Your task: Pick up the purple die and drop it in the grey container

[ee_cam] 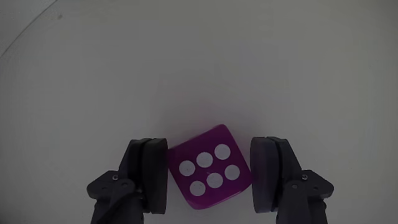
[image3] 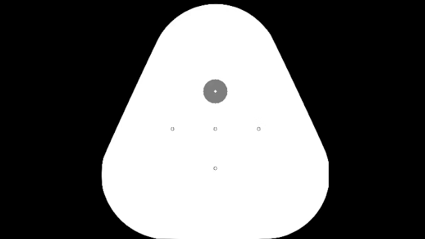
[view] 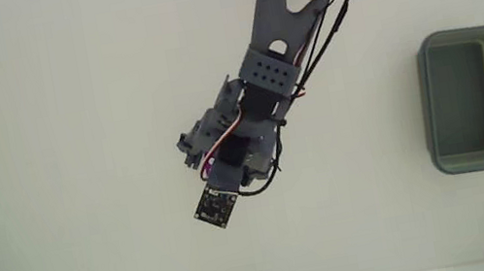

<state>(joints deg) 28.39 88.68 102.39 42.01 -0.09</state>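
You are at the grasp: your gripper straddles the purple die mid-table, fingers apart around it, so close squarely, then lift and carry it to the grey container by the right edge.

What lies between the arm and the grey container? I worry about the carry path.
Only bare white table between gripper and grey container, in the fixed view.
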